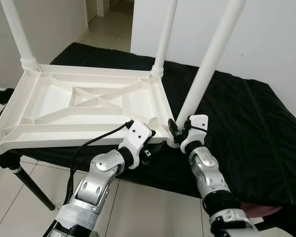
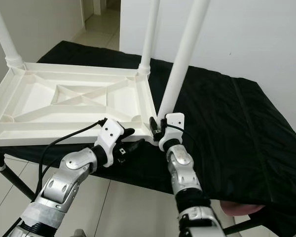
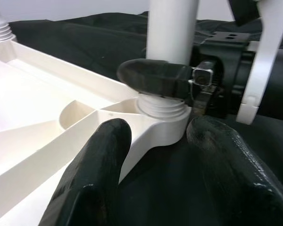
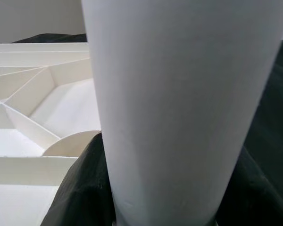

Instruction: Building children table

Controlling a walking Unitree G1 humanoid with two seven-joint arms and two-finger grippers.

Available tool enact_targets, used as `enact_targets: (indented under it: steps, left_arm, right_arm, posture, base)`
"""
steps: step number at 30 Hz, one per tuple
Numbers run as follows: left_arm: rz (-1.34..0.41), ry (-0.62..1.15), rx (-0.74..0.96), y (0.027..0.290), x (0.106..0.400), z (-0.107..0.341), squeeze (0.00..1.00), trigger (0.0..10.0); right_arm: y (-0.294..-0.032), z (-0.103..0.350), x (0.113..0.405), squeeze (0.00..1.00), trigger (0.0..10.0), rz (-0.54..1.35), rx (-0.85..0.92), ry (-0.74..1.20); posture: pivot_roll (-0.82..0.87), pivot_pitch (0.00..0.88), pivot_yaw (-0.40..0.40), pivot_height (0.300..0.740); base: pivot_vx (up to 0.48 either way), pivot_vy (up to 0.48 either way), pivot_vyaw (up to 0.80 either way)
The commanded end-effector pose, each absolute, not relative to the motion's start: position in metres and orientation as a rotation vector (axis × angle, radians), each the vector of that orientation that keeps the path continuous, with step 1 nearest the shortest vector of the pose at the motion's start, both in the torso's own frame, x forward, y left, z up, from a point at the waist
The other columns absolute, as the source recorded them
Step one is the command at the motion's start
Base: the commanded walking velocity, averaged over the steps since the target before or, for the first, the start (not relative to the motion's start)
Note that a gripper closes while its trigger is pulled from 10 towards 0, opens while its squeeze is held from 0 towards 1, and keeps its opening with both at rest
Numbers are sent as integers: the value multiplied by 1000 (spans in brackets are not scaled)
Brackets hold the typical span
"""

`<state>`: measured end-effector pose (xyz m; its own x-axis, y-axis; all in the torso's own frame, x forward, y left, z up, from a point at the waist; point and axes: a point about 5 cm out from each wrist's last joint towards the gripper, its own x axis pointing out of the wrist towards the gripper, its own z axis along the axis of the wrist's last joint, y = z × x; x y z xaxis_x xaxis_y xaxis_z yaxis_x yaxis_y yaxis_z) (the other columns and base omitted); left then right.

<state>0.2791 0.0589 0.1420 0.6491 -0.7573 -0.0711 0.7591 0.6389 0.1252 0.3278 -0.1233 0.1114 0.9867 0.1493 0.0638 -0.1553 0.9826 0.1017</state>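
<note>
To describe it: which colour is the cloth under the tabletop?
Black cloth, best seen in the left eye view.

white tabletop upside down on black cloth | legs upright

A black cloth is covering a low surface and draping over its near edge, with a black metal leg standing below on the left. Pale floor tiles are reflecting soft daylight. White walls are flanking a doorway opening onto more tiled floor.
</note>
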Motion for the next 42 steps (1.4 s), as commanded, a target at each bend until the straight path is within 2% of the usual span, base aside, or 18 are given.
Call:
enact_targets:
  steps: [1, 4, 7, 16, 17, 26, 27, 29, 30, 37, 42]
  left_arm:
    - [-804, 10, 150, 59, 280, 143, 0, 10000]
    - [-804, 11, 144, 59, 279, 143, 0, 10000]
    - [-807, 11, 139, 58, 279, 144, 0, 10000]
    - [-785, 14, 139, 63, 281, 146, 0, 10000]
    - [-783, 15, 138, 63, 281, 146, 0, 10000]
    - [-777, 15, 135, 64, 282, 147, 0, 10000]
    - [-780, 15, 137, 64, 282, 147, 0, 10000]
    - [-783, 16, 139, 64, 282, 147, 0, 10000]
    - [-792, 15, 145, 64, 282, 147, 0, 10000]
    - [-808, 17, 149, 63, 283, 148, 0, 10000]
    - [-813, 17, 151, 62, 283, 148, 0, 10000]
  right_arm:
    - [-133, 94, 321, 0, 10000, 39, 122, 25]
    - [-126, 93, 314, 0, 10000, -74, 135, 21]
    - [-114, 97, 311, 0, 10000, -60, 136, 7]
    - [-118, 105, 308, 8, 10000, -80, 136, 10]
    - [-118, 108, 308, 1000, 10000, -61, 141, -6]
    - [-124, 116, 315, 1000, 10000, 29, 112, -48]
    - [-127, 117, 317, 94, 10000, 57, 102, -47]
    - [-130, 117, 319, 94, 10000, 92, 91, -42]
    - [-131, 118, 321, 0, 10000, 164, 83, -43]
    - [-137, 125, 329, 0, 10000, 460, 18, -63]
    - [-139, 126, 332, 0, 10000, 521, -3, -64]
  posture:
    - [-1, 0, -98, 740]
    - [-2, 0, -95, 740]
    - [-1, 0, -95, 740]
    - [1, 0, -90, 740]
    - [6, 0, -91, 740]
    - [6, 0, -90, 740]
    - [3, 0, -90, 740]
    - [3, 0, -90, 740]
    - [2, 0, -89, 740]
    - [-2, 0, -83, 740]
    - [-3, 0, -80, 740]
  base:
    - [0, 0, 0]
    - [0, 0, 0]
    - [0, 0, 0]
    - [0, 0, 0]
    - [0, 0, 0]
    - [0, 0, 0]
    - [0, 0, 0]
    - [0, 0, 0]
    - [0, 0, 0]
    - [0, 0, 0]
    - [0, 0, 0]
